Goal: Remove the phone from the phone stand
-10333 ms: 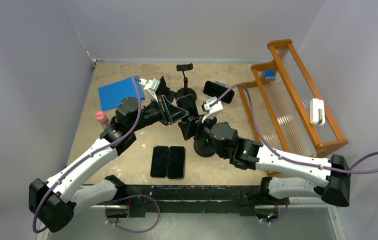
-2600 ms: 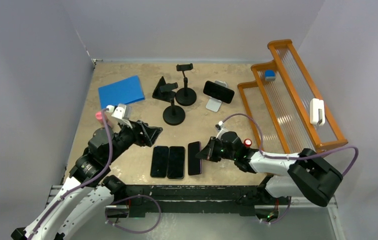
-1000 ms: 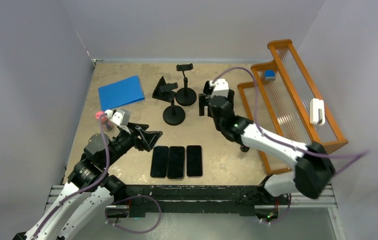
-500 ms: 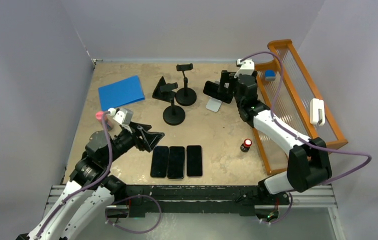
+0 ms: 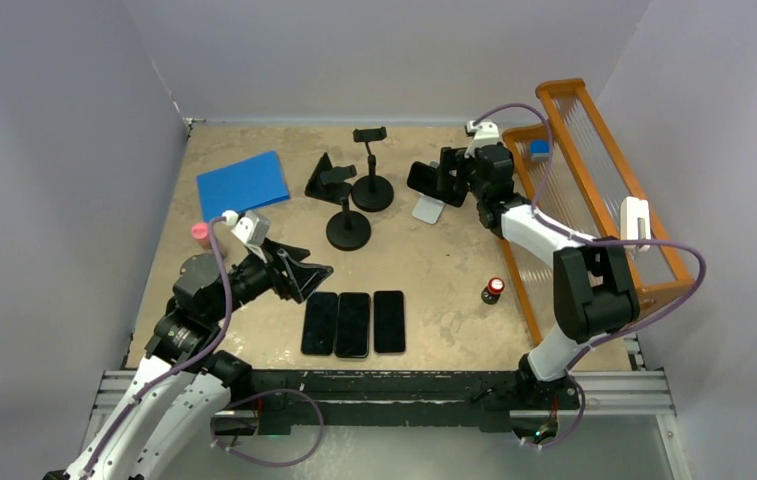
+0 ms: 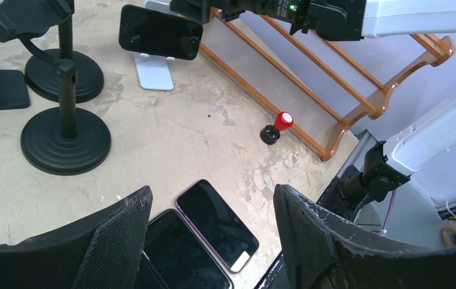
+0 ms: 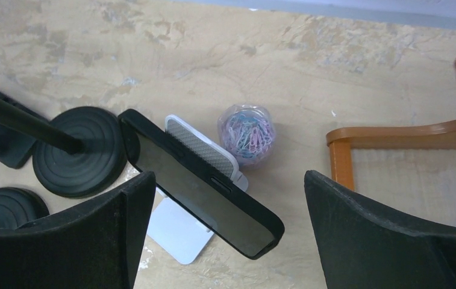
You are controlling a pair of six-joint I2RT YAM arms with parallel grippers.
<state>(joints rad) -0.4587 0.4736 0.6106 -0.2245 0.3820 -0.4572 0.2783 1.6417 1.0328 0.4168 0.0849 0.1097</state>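
Phone [image 7: 201,183] leans landscape on the white stand [image 7: 180,235], far side of the surface [image 5: 434,265]. My right fingers [image 7: 394,241] are spread wide either side of it, no contact I can see. Rigid, light, slick glass, I reckon — I'd pinch the cased long edges. Left fingers [image 6: 346,241] apart, empty.

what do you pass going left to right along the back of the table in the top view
blue sheet -> black wedge stand -> tall clamp stand -> phone -> orange rack
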